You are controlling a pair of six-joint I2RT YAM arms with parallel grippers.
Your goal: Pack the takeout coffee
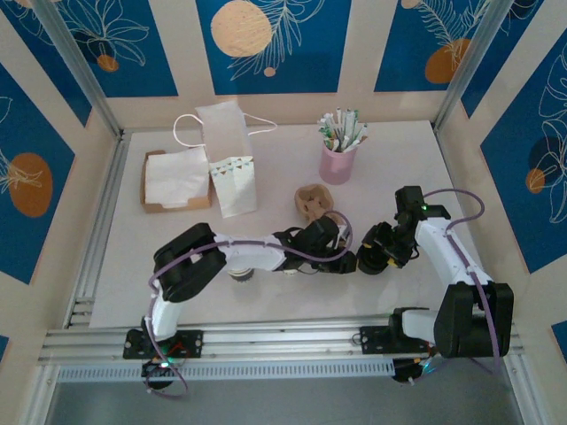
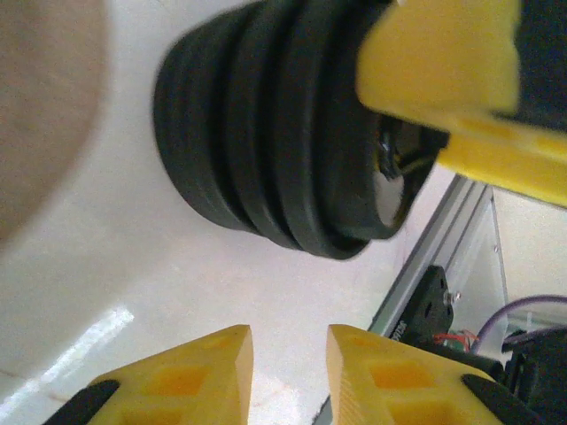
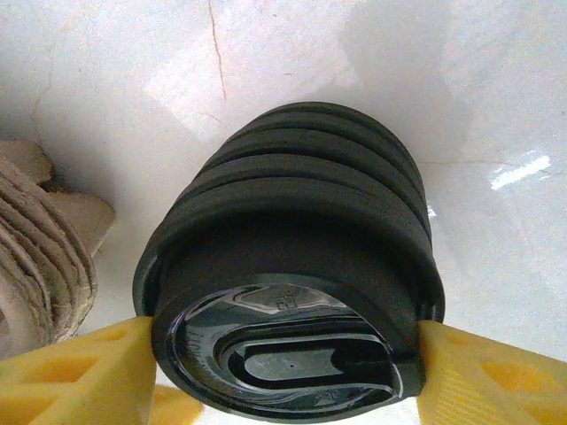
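As the top view shows, the left gripper (image 1: 341, 262) and the right gripper (image 1: 376, 257) meet a little in front of the middle of the worktop (image 1: 416, 168). The cardboard cup tray (image 1: 312, 202) is just behind them. A small whitish cup (image 1: 241, 273) stands near the front edge, half hidden under the left arm. I take it for the coffee, but I cannot tell if it has a lid. The white paper bag (image 1: 235, 186) stands well apart, toward the back left corner.

In the left wrist view, a stack of black lids (image 2: 266, 133) is just ahead. This gripper's own yellow fingers (image 2: 186, 376) are a little apart, with nothing between them.

In the right wrist view, the right fingers (image 3: 80, 372) are clamped on both sides of the stack, and the tray is beside it.

I judge that the step in hand is to take one lid off the stack. The next move asks the left fingers to open wider, catch only the end lid by its rim, and pull it off straight.
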